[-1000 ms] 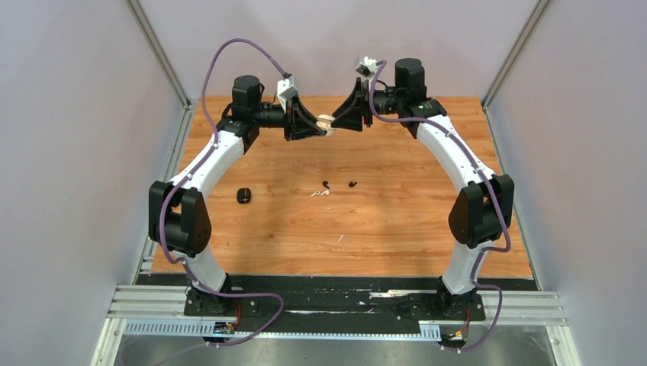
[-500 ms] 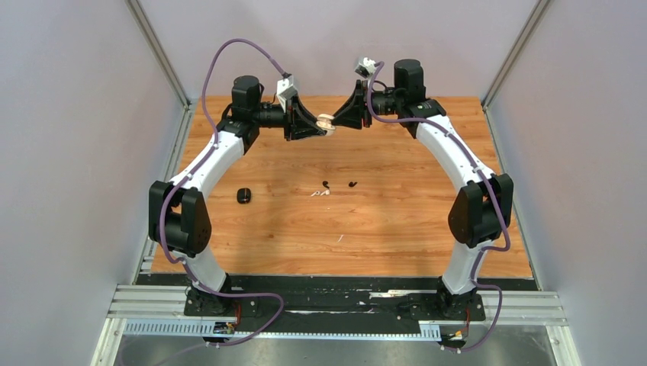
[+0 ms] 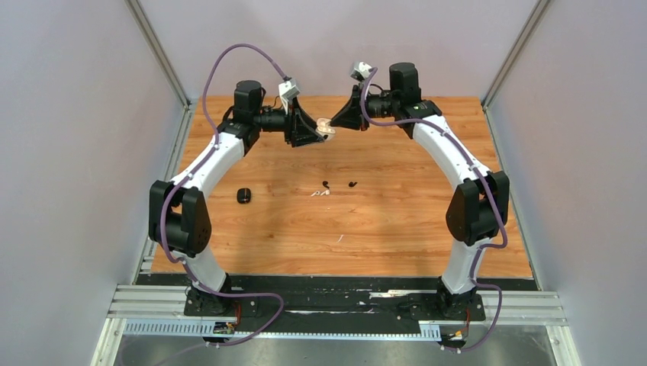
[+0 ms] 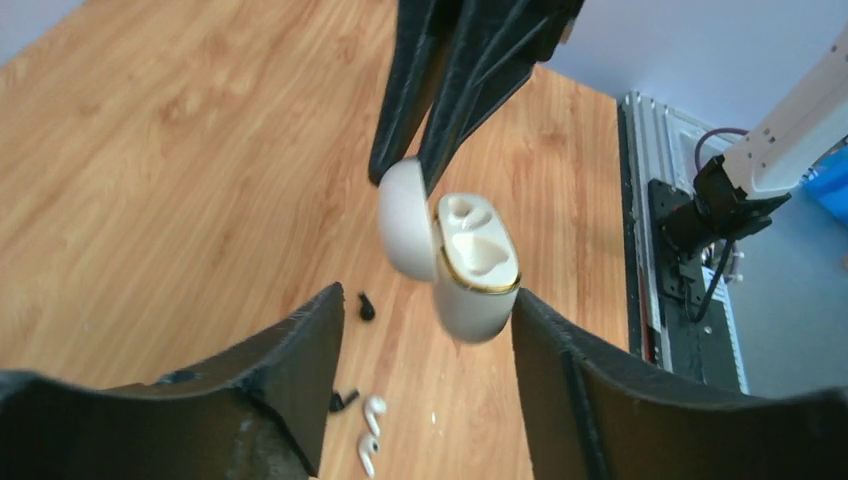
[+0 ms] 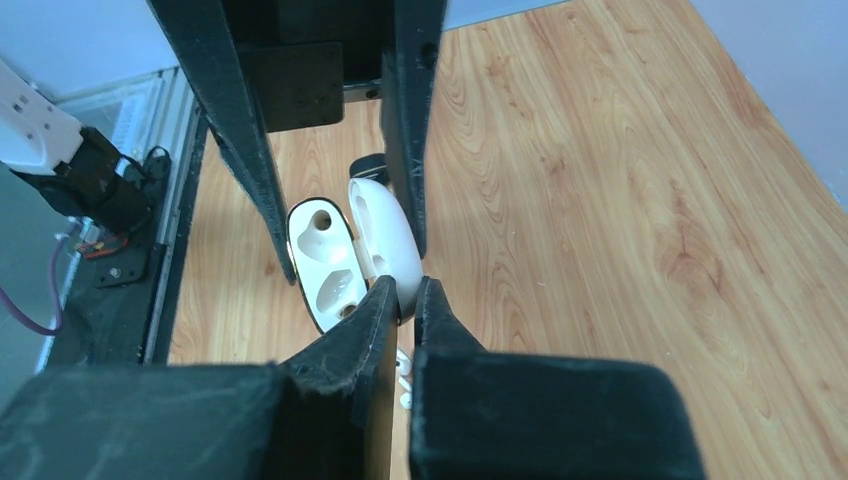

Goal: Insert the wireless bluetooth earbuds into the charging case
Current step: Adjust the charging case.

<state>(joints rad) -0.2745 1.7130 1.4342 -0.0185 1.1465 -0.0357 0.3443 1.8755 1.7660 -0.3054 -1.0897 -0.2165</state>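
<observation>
A white charging case (image 3: 326, 127) hangs open in the air above the far part of the table. My right gripper (image 5: 407, 287) is shut on its lid (image 5: 385, 235), and the body (image 4: 475, 265) with its two hollow sockets hangs beside the lid. My left gripper (image 4: 425, 300) is open, and the body sits between its fingers (image 4: 560, 360), close to the right one. Two white earbuds (image 4: 372, 410) and two black earbuds (image 4: 366, 306) lie on the wood below, near the table's middle (image 3: 326, 188).
A black case (image 3: 243, 195) lies on the wooden table (image 3: 381, 221) to the left of the earbuds. Grey walls with metal rails close in the table on both sides. Both arm bases stand at the near edge.
My left gripper has opened and let go of the case body. My right gripper has closed on the lid. Both grippers shifted slightly down.
</observation>
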